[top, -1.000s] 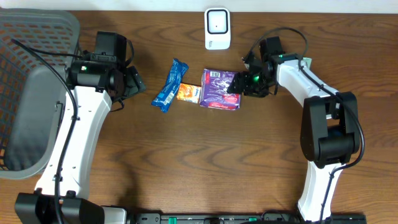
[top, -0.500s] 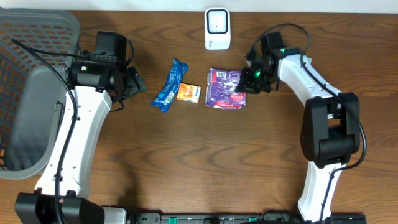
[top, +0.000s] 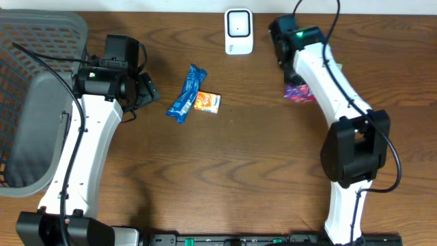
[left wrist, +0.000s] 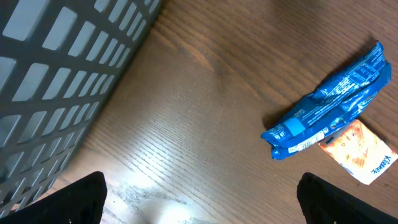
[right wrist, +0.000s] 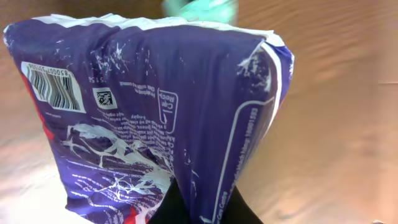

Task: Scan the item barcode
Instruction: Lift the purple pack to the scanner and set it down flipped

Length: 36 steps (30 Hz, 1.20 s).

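A purple packet (right wrist: 155, 118) fills the right wrist view, hanging off the table with its barcode (right wrist: 53, 87) at the upper left of its face. My right gripper (right wrist: 204, 208) is shut on the packet's lower edge. From overhead only a corner of the purple packet (top: 300, 93) peeks out from under the right arm, to the right of the white scanner (top: 238, 31) at the table's back edge. My left gripper (left wrist: 202, 202) hovers open over bare wood, left of a blue wrapper (left wrist: 329, 106), holding nothing.
A blue wrapper (top: 186, 93) and a small orange packet (top: 207, 102) lie side by side at mid-table. A grey plastic basket (top: 34, 41) stands at the far left, close beside the left arm.
My right gripper closed on the purple packet, lifted it off the table and carried it to the right. The left arm has not moved.
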Each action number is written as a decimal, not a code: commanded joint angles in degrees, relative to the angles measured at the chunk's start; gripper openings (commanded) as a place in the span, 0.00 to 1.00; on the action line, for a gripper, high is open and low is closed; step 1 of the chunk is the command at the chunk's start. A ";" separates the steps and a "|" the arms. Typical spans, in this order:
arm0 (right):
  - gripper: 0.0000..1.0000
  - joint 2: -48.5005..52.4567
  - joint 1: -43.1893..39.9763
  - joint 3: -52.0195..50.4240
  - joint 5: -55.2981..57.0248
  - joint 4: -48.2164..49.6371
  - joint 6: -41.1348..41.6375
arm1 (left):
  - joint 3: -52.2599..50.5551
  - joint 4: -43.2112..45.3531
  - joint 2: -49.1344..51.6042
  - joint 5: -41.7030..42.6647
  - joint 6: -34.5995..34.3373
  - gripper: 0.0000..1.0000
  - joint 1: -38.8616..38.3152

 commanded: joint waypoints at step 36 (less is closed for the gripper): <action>0.96 -0.94 18.32 3.13 -5.92 5.68 3.13 | -0.17 -0.26 -0.31 -1.14 -0.31 0.98 0.02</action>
